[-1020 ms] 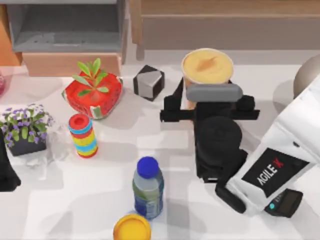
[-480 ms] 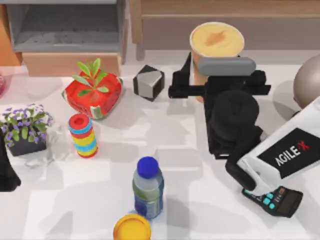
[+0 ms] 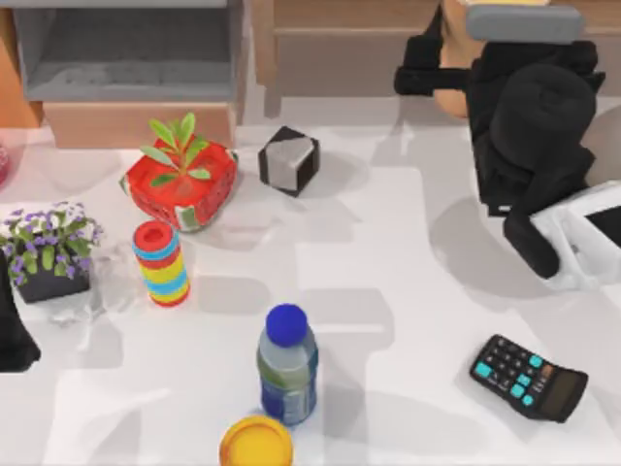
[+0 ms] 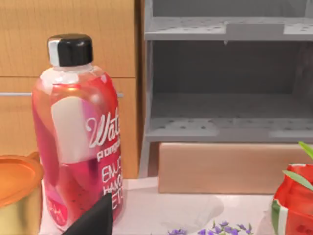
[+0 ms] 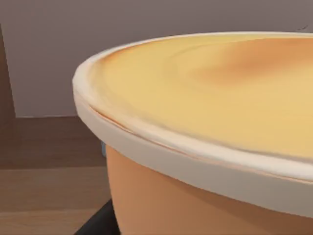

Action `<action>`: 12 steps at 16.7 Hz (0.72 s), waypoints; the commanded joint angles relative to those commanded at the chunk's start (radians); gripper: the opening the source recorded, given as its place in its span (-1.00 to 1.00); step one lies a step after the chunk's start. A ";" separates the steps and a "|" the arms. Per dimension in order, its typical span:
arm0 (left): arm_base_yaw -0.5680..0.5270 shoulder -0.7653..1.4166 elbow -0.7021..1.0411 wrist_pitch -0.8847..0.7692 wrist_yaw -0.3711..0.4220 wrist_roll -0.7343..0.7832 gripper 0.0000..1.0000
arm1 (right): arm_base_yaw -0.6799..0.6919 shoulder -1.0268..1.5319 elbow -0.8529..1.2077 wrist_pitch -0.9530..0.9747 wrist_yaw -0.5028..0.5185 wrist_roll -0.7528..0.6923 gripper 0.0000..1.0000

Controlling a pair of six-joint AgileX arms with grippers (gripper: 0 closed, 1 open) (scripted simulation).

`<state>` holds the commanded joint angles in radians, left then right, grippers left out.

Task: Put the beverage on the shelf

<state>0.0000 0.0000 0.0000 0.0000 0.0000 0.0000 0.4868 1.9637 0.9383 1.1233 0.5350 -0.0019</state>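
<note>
The tall tapered translucent orange-tan beverage cup (image 5: 195, 161), its creamy yellow-orange top ringed by a pale rim, stands upright at the back right of the desk, clamped in my right hand (image 3: 456, 73). It sits at the front of the long light-brown wooden shelf (image 3: 349, 19), against the wide taupe recess between the boards; whether its base rests there is hidden from me
</note>
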 joint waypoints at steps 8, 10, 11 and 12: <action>0.000 0.000 0.000 0.000 0.000 0.000 1.00 | -0.122 -0.088 0.123 -0.203 -0.135 -0.004 -1.00; 0.000 0.000 0.000 0.000 0.000 0.000 1.00 | -0.149 -0.101 0.153 -0.261 -0.160 0.006 -1.00; 0.000 0.000 0.000 0.000 0.000 0.000 1.00 | -0.167 -0.108 0.171 -0.301 -0.177 0.012 -1.00; 0.000 0.000 0.000 0.000 0.000 0.000 1.00 | -0.186 -0.114 0.191 -0.344 -0.196 0.017 -1.00</action>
<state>0.0000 0.0000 0.0000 0.0000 0.0000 0.0000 0.3006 1.8492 1.1289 0.7794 0.3389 0.0149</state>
